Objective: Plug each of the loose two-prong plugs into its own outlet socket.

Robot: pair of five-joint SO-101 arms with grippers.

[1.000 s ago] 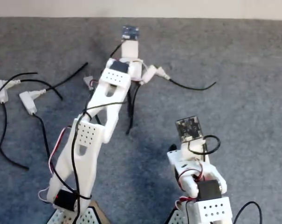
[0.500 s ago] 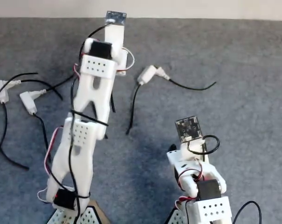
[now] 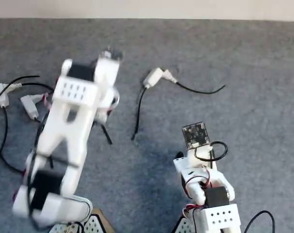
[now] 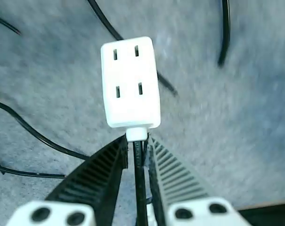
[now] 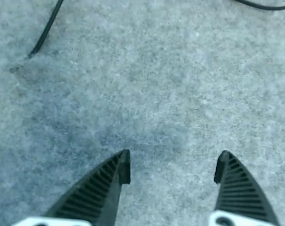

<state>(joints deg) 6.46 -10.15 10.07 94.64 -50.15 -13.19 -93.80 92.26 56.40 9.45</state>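
Note:
My left gripper (image 4: 138, 146) is shut on the cord stub at the base of a white outlet block (image 4: 130, 84), which has two empty pairs of slots and hangs above the carpet. In the high view the left arm (image 3: 74, 104) stretches over the left half of the carpet. A white two-prong plug (image 3: 156, 76) with a black cord sits plugged into another outlet block at centre. Two more white plugs (image 3: 29, 104) (image 3: 1, 92) lie at the left edge. My right gripper (image 5: 173, 167) is open over bare carpet with nothing between its fingers.
Black cords (image 3: 137, 116) trail across the grey carpet at centre and left, and one crosses a corner of the right wrist view (image 5: 45, 30). The right arm (image 3: 202, 174) sits folded at the near right. Bare carpet (image 3: 253, 58) spreads to the right.
The left arm has lifted away from the central plug and swung left and back toward its base with the outlet block. The plug stays on the carpet. The right arm has not moved.

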